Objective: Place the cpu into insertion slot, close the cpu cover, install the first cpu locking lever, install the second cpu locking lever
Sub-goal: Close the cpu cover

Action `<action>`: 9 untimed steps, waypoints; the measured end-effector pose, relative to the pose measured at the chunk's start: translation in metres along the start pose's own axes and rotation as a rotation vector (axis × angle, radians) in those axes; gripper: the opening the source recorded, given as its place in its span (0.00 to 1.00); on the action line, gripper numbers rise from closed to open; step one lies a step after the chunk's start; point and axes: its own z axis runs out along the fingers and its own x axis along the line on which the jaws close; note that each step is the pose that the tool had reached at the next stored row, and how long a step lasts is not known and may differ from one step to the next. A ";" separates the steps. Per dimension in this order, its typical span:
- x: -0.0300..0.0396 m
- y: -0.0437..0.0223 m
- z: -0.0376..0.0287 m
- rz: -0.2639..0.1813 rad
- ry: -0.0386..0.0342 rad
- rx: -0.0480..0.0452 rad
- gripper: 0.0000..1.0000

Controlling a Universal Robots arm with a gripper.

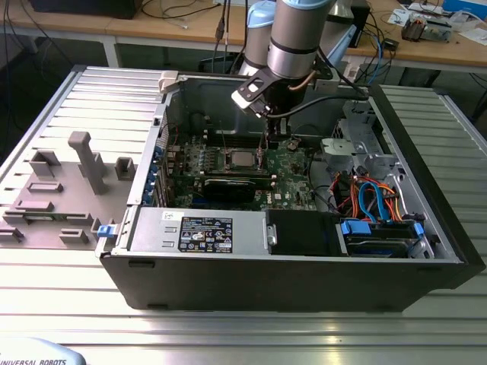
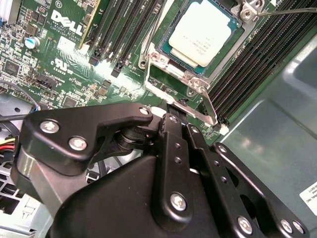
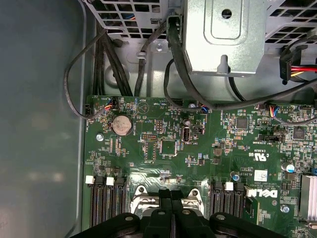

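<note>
- Pincer [image 2: 174, 118]: black linkage nearest the lens in the second wrist view. Its fingers are drawn together, tips low over the board. No thin wire is nipped between them.
- cpu [image 2: 203, 32]: pale metal top, seated just beyond the fingertips, inside the insertion slot [image 1: 227, 160].
- cpu cover [image 2: 194, 79]: silver frame that appears open beside the chip, its near edge just ahead of the pincer tips.
- Lever wires: one [image 2: 151, 42] runs along the chip's side. Another [image 2: 290, 9] lies on the far side of the chip from the pincer. Latched or free, I cannot tell.
- Memory slots [image 2: 124, 29]: long and black, flanking the socket on both sides of the pincer.
- Risk, judged: a springy wire could slip from closed tips and snap back. A skewed push could scrape the frame or catch a slot latch.
- Surface: green motherboard [image 3: 163, 148] inside an open dark case [image 1: 426, 190]. Loose cables [image 1: 373, 198] lie well aside of the pincer.
- Room: ribbed metal table [image 1: 228, 334], with a grey fixture tray [image 1: 68, 190] apart from the case and workbenches [image 1: 152, 26] behind.
</note>
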 end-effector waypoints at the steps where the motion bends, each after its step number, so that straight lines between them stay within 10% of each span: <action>1: 0.0000 -0.0003 0.0000 0.000 0.0000 0.0000 0.11; 9: 0.0002 -0.0052 0.0001 0.000 0.0000 0.0000 0.11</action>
